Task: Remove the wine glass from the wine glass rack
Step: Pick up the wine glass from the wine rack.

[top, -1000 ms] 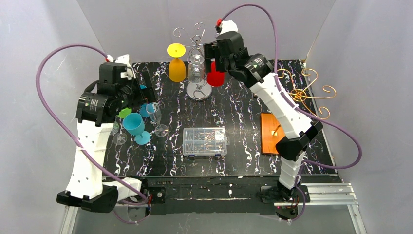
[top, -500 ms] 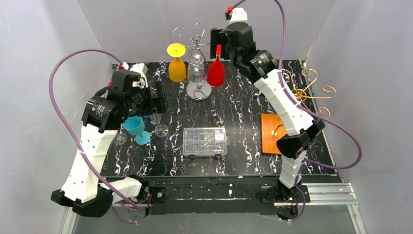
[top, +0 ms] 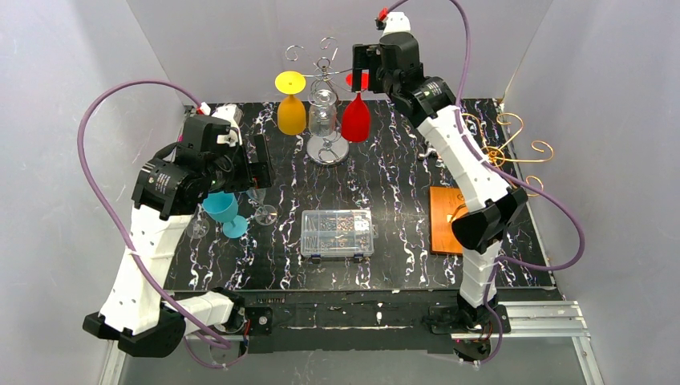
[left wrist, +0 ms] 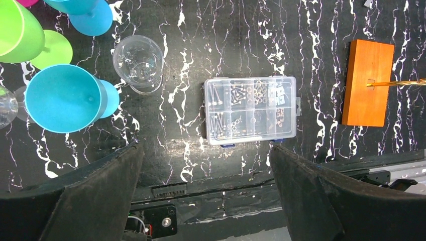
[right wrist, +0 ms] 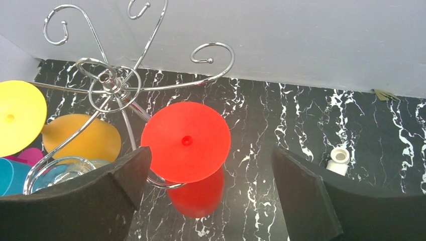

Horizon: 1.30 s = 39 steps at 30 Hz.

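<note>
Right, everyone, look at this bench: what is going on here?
Two robot arms are working at a wine glass rack. The right tool is open, poised above the foot of the red glass, which hangs upside down on the rack beside a yellow glass and a clear glass; nothing is gripped. The left tool, also open, hovers near a teal glass standing on the table.

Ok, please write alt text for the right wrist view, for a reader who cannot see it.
A red wine glass hangs upside down from a silver wire rack, seen from above between the open fingers of the right gripper. A yellow glass hangs at the left, over a black marbled table.
</note>
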### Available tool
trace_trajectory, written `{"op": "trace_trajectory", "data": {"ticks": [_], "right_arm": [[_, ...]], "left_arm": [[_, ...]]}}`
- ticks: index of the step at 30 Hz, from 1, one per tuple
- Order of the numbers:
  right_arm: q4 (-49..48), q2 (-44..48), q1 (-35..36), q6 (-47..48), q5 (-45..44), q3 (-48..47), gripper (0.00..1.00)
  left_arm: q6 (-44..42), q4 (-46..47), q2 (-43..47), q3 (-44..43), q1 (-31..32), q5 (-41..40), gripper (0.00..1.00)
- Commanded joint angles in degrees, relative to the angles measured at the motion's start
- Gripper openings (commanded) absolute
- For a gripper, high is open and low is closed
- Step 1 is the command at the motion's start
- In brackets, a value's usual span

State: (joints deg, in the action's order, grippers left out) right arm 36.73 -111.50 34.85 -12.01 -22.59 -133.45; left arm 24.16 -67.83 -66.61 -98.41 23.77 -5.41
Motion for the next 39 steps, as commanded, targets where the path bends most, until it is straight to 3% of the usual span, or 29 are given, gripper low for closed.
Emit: {"op": "trace_trajectory", "data": {"ticks": [1,39], "right_arm": [[-3.9,-0.8,-0.5,-0.4,2.4,-2.4,0.98],[-4.7,-1.7,-1.1,-2.4,6.4,-3.3,0.98]], "left_arm": [[-1.2,-1.4,0.2,-1.9,0.2,-1.5,0.98],[-1.5,-1.4,-0.7,-1.0,0.2,-1.2,0.98]]}}
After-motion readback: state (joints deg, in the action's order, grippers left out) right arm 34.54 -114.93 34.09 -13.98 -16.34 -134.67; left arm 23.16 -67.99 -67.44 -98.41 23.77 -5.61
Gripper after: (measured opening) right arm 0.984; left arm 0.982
